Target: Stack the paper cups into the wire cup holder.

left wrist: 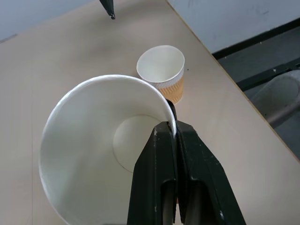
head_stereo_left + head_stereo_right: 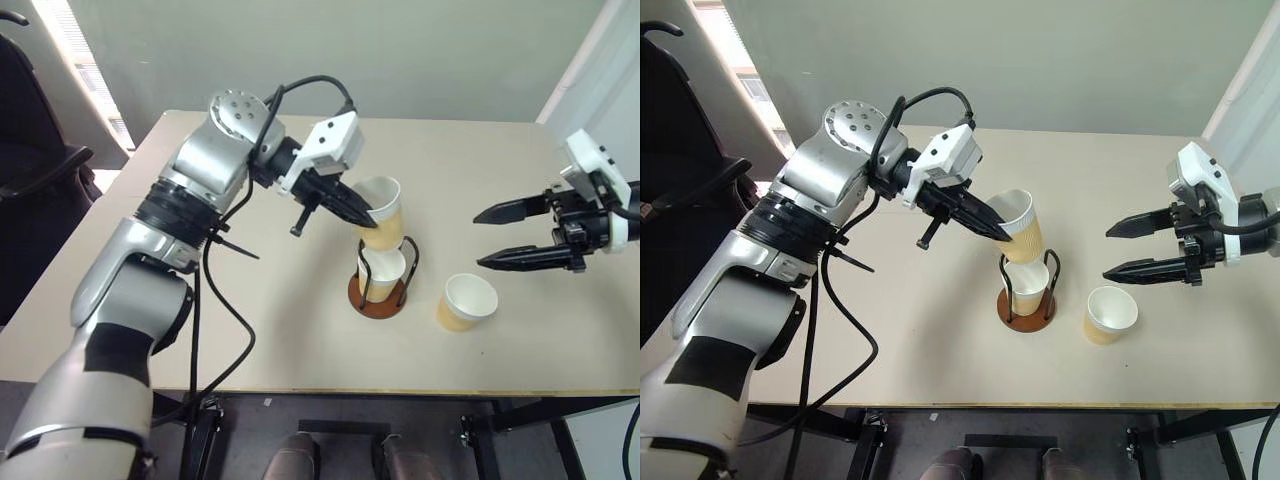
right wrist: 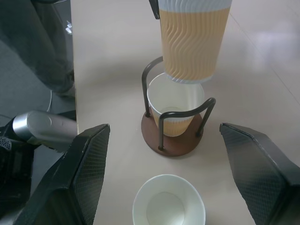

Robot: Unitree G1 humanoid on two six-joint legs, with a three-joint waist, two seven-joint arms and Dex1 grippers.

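Desk: a pale beige top (image 2: 250, 330) with a lighter front edge, carrying the cups and the holder.
Room: a plain grey-green wall behind the desk; a black chair (image 2: 35, 165) stands off the desk's left end, with a bright strip of window beside it.
Writing: no brand, label or lettering can be read on the cups, the holder or the arms.
Wire cup holder: the wire cup holder (image 2: 380, 297) stands near the middle of the desk, a reddish-brown round base with thin black arched wires.
Seated cup: one paper cup (image 3: 174, 110) sits upright inside the wires on the base.
Held cup: a second cup (image 2: 382, 215), tilted, hangs just above the seated one, its bottom over that cup's mouth.
Left hand: the left hand (image 2: 362, 212) is pinched tight on the held cup's rim, one finger inside, one outside.
Loose cup: a third cup (image 2: 466, 301) stands upright on the desk just right of the holder.
Right hand: the right hand (image 2: 495, 237) hovers above the desk right of the loose cup, fingers spread wide and holding nothing.
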